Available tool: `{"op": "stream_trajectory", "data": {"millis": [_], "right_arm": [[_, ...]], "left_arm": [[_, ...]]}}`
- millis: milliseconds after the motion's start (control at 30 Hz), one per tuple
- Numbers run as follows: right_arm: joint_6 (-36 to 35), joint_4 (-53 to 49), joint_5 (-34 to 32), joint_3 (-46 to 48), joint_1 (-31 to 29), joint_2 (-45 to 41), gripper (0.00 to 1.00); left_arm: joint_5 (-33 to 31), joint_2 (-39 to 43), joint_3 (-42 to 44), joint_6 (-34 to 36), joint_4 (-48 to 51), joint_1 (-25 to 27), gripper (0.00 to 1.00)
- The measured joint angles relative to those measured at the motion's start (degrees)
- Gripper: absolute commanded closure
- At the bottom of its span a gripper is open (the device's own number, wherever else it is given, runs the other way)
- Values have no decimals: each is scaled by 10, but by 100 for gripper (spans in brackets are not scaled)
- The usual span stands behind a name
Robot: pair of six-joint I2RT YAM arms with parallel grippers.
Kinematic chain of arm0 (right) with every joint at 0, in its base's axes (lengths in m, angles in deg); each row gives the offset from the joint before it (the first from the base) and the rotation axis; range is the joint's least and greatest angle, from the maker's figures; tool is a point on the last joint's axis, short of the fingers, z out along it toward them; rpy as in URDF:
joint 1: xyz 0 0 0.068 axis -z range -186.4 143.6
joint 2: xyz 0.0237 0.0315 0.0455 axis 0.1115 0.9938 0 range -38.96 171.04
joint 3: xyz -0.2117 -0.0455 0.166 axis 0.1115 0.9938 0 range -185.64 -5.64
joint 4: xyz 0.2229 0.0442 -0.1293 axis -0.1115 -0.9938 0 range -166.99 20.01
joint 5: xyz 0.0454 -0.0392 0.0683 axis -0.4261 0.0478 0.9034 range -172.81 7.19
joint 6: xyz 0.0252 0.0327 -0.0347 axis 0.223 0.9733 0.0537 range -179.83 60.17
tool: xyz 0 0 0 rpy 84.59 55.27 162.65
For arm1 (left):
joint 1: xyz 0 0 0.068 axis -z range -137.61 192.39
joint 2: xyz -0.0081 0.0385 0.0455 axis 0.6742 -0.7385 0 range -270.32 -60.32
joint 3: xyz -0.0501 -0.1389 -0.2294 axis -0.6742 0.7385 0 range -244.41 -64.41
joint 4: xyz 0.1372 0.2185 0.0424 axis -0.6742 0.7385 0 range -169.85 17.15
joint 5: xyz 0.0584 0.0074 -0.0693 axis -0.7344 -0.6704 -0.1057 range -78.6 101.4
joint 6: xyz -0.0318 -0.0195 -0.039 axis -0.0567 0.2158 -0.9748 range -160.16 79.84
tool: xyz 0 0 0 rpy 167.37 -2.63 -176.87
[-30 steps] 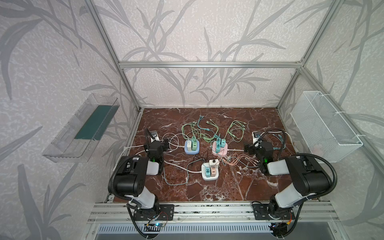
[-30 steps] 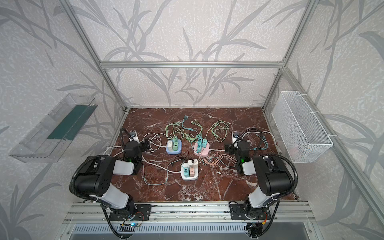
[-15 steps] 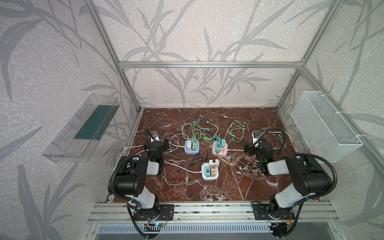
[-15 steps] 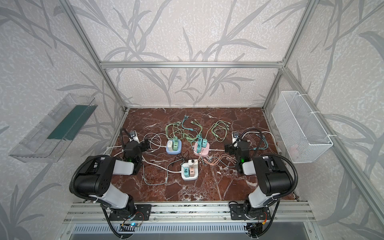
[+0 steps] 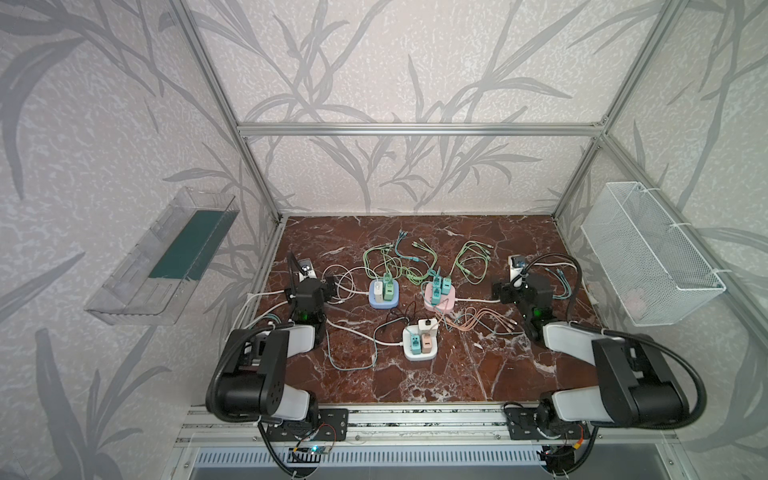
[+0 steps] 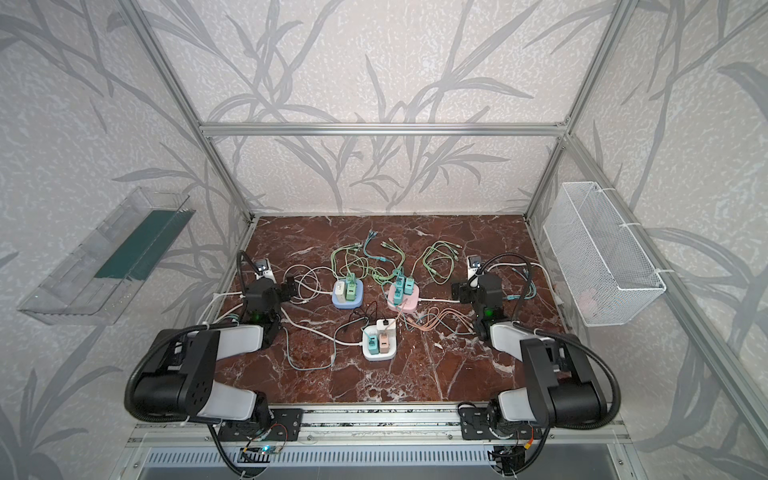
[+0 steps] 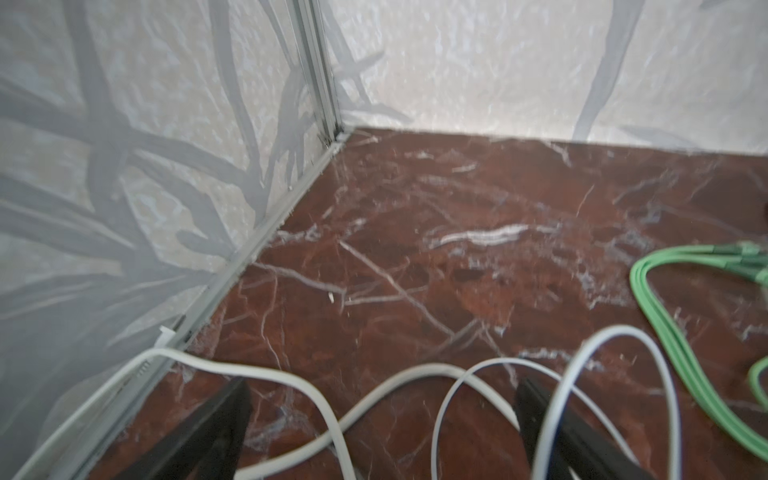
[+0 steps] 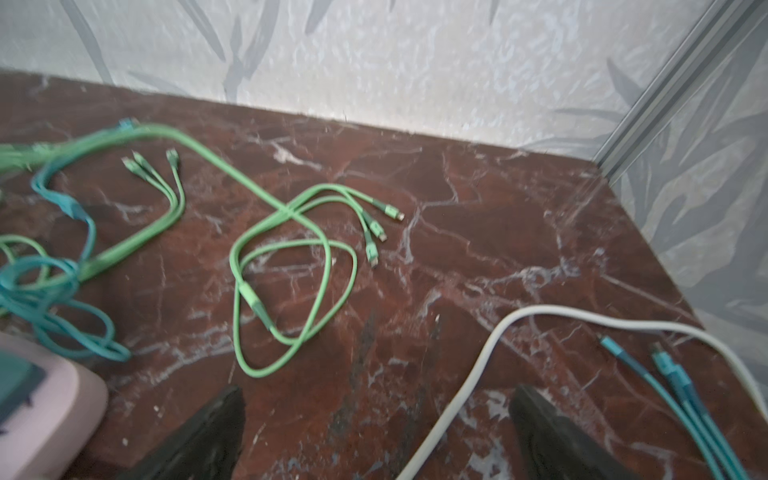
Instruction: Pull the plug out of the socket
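1. The right gripper (image 8: 376, 390) stands wide open and empty. Between its fingers there is only bare bench (image 8: 478, 232) and a white cord (image 8: 469, 374) lying on the marble. It hangs low and is aimed toward the rear wall.
2. The left gripper (image 7: 384, 384) is also spread wide and holds nothing. It hangs low over loops of white cable (image 7: 415, 374) and faces the rear left corner.
3. Off the right gripper's inner side, toward the middle of the bench, sits the pink socket cube (image 5: 440, 302). Its rounded corner shows at the edge of the right wrist view. The teal plugs (image 5: 439, 287) stand upright out of its top face.
4. The blue socket cube (image 5: 384, 298) lies the same way from the left gripper, sideways toward the middle. It carries a white plug (image 5: 378, 291) and a green plug (image 5: 388, 289), both upright. It does not show in the left wrist view.
5. The white socket cube (image 5: 420, 347) sits nearer the front edge, between the arms and farther from both grippers. It carries a peach plug (image 5: 427, 341) among others.
6. The task does not say which plug is meant.
   - The right arm is nearer the teal plugs and the left arm is nearer the blue cube's pair.
   - Either gripper would probably have to swing inward and come over its cube.
   - The plugs' long axis is vertical, so the pull would run straight up.
   - A loose cube could lift with the plug.
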Motion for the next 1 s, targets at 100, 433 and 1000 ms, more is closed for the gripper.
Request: {"op": "stream_trajectory", "data": {"millis": [100, 433, 1000], "right_arm": [[27, -65, 21, -28, 0, -95, 2], [169, -234, 154, -9, -6, -219, 11], [311, -319, 144, 75, -243, -261, 25]], "left_arm": [[-12, 90, -60, -21, 110, 0, 1], [12, 287, -98, -72, 302, 39, 1], [-18, 379, -35, -91, 424, 353, 10]]}}
